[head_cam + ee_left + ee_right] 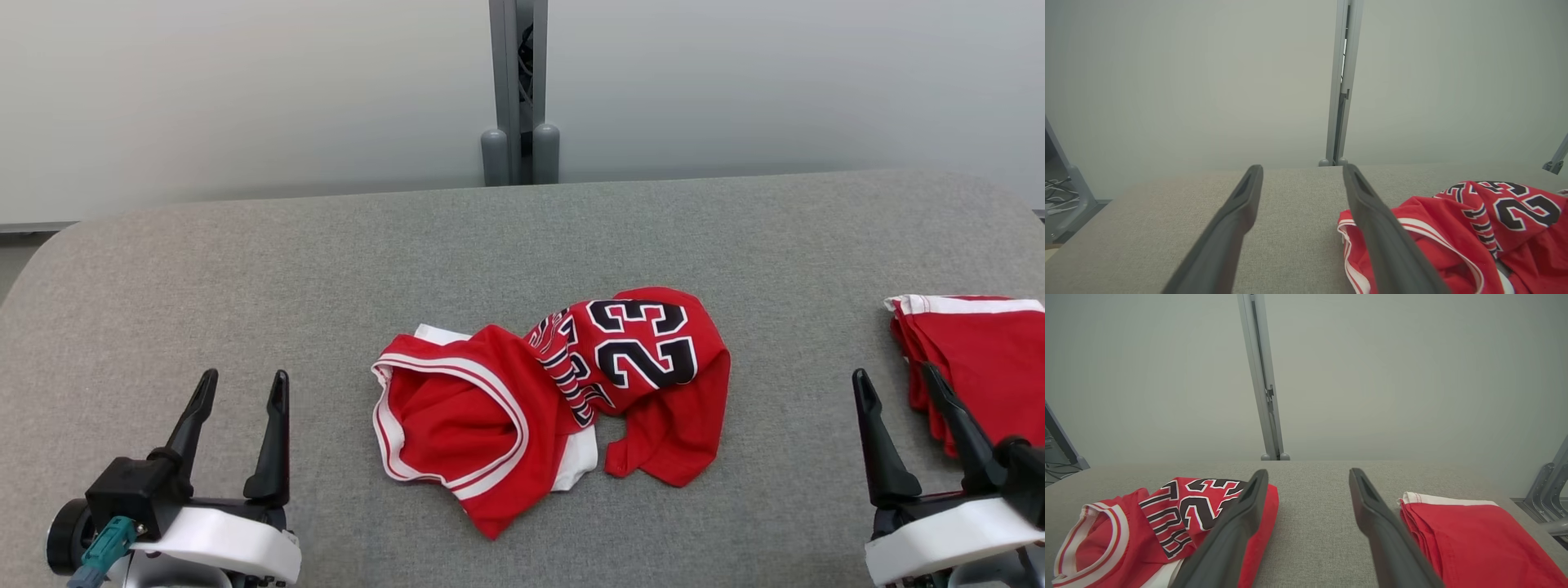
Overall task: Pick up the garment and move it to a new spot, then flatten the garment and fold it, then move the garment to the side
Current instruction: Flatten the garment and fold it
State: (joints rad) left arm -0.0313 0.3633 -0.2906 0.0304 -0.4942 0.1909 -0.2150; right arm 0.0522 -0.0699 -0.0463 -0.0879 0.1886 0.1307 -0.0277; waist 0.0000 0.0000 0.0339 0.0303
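My left end effector (245, 377) and right end effector (894, 373) both stand released, dark tapered fingers spread, grasping nothing. Under them is the bench (326, 269), round-cornered and covered in coarse grey woven cloth. The basketball jersey (522, 408) lies crumpled at the bench's middle, between them and apart from both. It is smooth red knit with white-and-red striped trim round one opening, and a black "23" outlined in white faces up. A folded red garment (988, 359) with a white edge lies near my right fingers. My left wrist view adds loose cables (1055, 196) beyond the bench's edge; my right wrist view adds a grey metal bracket (1545, 490).
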